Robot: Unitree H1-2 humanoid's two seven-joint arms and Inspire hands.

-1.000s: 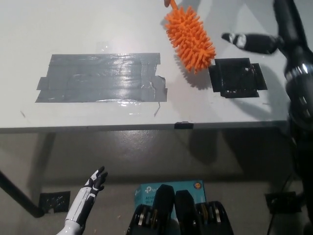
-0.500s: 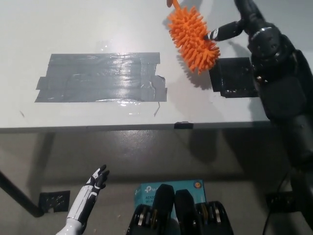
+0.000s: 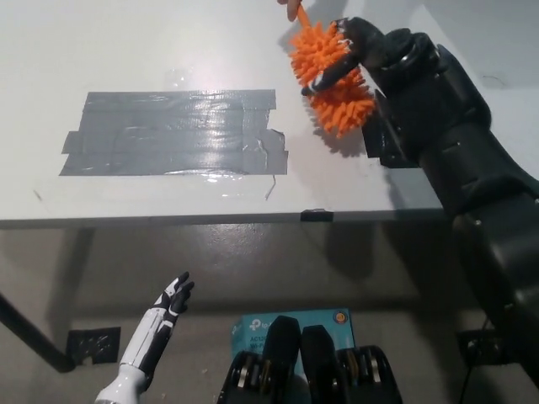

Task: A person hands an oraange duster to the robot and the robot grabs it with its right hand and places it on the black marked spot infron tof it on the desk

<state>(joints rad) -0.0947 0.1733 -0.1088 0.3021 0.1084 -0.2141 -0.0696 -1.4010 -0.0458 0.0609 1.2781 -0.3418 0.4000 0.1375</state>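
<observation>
Orange duster (image 3: 331, 77) near desk (image 3: 168, 50) far edge | right hand (image 3: 362, 59) wrapping it, grip probably incomplete | person's fingertip (image 3: 290, 10) on handle | left hand (image 3: 164, 307) open, low | risk: slips if released early | black mark (image 3: 383, 143) mostly hidden.

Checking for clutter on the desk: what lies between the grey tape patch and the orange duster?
Nothing: in the head view, bare white desk separates the grey tape patch from the orange duster.
</observation>
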